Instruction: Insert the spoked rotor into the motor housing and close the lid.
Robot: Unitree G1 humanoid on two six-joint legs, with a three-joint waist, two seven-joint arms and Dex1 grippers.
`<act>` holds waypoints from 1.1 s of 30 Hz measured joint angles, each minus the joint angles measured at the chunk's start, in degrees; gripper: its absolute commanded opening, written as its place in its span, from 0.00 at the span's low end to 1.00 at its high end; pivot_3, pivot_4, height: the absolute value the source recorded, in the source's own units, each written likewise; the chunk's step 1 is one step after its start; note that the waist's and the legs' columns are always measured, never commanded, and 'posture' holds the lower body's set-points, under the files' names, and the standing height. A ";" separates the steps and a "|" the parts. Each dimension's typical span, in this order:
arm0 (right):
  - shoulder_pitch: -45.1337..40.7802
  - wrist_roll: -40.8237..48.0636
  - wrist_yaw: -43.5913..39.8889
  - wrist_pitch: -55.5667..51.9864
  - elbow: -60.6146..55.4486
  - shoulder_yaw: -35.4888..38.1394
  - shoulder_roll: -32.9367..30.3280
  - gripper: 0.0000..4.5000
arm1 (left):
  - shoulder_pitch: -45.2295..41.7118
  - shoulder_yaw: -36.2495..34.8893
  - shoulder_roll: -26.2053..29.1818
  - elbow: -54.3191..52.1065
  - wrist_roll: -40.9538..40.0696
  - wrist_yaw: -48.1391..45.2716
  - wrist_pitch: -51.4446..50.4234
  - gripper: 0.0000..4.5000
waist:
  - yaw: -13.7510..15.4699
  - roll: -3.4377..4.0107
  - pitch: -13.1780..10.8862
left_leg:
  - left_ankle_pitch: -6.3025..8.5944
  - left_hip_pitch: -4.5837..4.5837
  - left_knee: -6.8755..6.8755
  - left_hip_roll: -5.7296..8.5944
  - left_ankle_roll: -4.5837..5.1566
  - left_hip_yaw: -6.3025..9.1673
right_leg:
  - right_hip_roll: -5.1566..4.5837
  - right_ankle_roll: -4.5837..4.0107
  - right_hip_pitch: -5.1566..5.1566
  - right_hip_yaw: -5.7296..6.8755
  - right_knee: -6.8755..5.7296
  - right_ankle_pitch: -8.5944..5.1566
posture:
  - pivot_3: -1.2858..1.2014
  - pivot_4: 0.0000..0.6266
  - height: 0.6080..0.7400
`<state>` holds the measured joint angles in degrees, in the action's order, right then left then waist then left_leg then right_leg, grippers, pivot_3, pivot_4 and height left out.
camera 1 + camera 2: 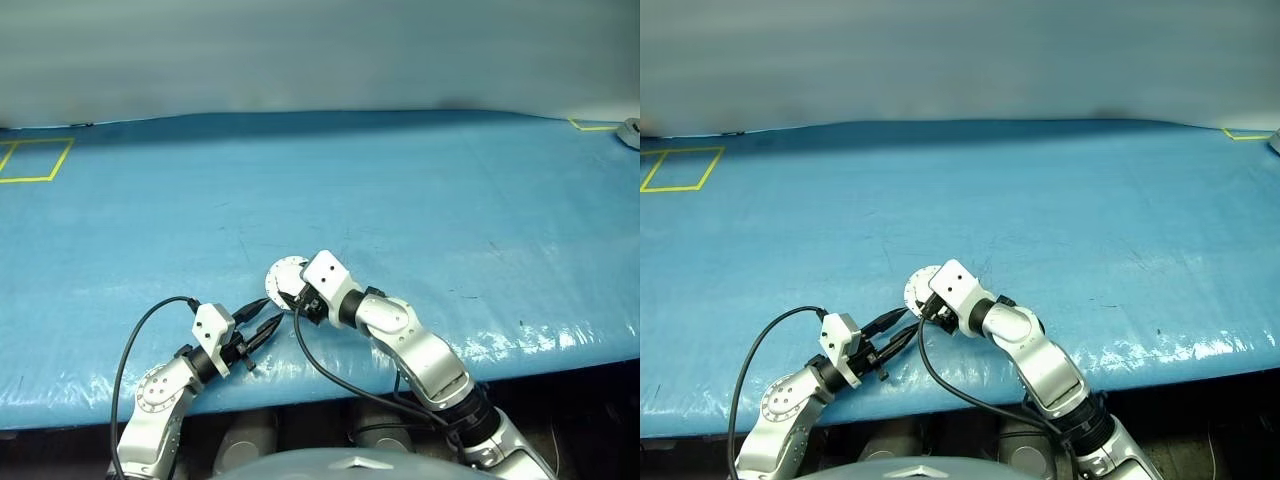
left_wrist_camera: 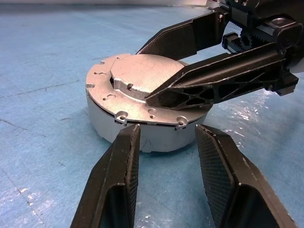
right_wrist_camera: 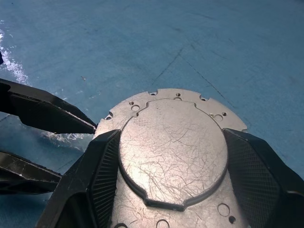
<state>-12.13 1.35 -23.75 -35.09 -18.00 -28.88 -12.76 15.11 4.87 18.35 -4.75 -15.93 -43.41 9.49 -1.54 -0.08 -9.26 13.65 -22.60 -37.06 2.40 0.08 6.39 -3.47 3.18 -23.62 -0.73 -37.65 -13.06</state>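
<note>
The motor housing (image 2: 102, 121) is a short silver cup standing on the blue table near its front edge. The lid (image 3: 173, 156) lies flat on top of it, plain grey side up. The spoked rotor is hidden. My right gripper (image 3: 172, 137) reaches down over the housing, its fingers pressed against opposite sides of the lid's raised round centre. My left gripper (image 2: 167, 130) is level with the table just short of the housing's side wall, open, with nothing between its fingers. Both grippers meet at the housing (image 1: 283, 275) in the head views.
A yellow taped square (image 1: 30, 160) marks the far left of the blue table cover (image 1: 420, 200), and a yellow corner mark (image 1: 590, 125) and a grey object (image 1: 630, 132) are at the far right. The table's front edge runs between the grippers and my body.
</note>
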 measured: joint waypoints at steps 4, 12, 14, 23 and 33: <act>-0.08 -0.44 -0.57 1.45 1.41 -0.03 -0.41 0.67 | 0.00 -0.03 0.00 0.08 0.01 0.00 0.01 0.42 | -0.11 -0.01 0.01 | 0.00 0.06 -0.01 -0.01 0.00 -0.01 | 0.01 -0.01 0.04 -0.01 -0.02 0.00 | 0.52 0.24 1.00; -2.20 -0.93 -1.79 1.92 4.09 -0.18 -0.27 0.67 | 0.02 -0.11 0.00 0.67 0.05 -0.01 0.12 0.42 | -0.41 -0.06 0.05 | -0.01 0.54 -0.01 -0.05 0.00 0.00 | 0.01 -0.08 0.21 -0.02 -0.09 -0.05 | 0.52 0.24 1.00; -3.03 -1.03 -2.25 0.89 4.38 -0.32 -0.31 0.67 | 0.01 -0.11 0.00 0.74 0.06 -0.08 0.26 0.42 | -0.41 -0.07 0.06 | -0.01 0.66 0.00 -0.05 0.00 0.00 | -0.01 -0.12 0.31 -0.02 -0.09 -0.08 | 0.52 0.24 1.00; -4.51 0.74 -3.36 -4.65 4.44 1.83 1.48 0.67 | -0.10 -0.12 0.01 1.12 0.06 -0.12 0.81 0.42 | -0.42 -0.07 0.07 | -0.01 0.66 0.03 -0.05 -0.01 0.00 | -0.02 -0.11 0.27 -0.04 -0.09 -0.07 | 0.52 0.24 1.00; -5.21 0.47 -1.74 -7.80 3.78 1.62 1.58 0.67 | -0.34 -0.20 0.12 1.79 0.05 -0.37 0.92 0.42 | -0.21 -0.06 0.09 | 0.00 0.66 0.03 -0.05 -0.02 0.00 | -0.13 -0.11 0.29 -0.04 -0.07 -0.08 | 0.52 0.24 1.00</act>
<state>-17.34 1.82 -25.50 -42.89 -14.22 -27.26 -11.18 14.77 4.67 18.46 -2.96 -15.88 -43.77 10.41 -1.75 -0.13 -9.18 13.65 -21.93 -37.03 2.36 0.06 6.40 -3.60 3.08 -23.33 -0.78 -37.72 -13.14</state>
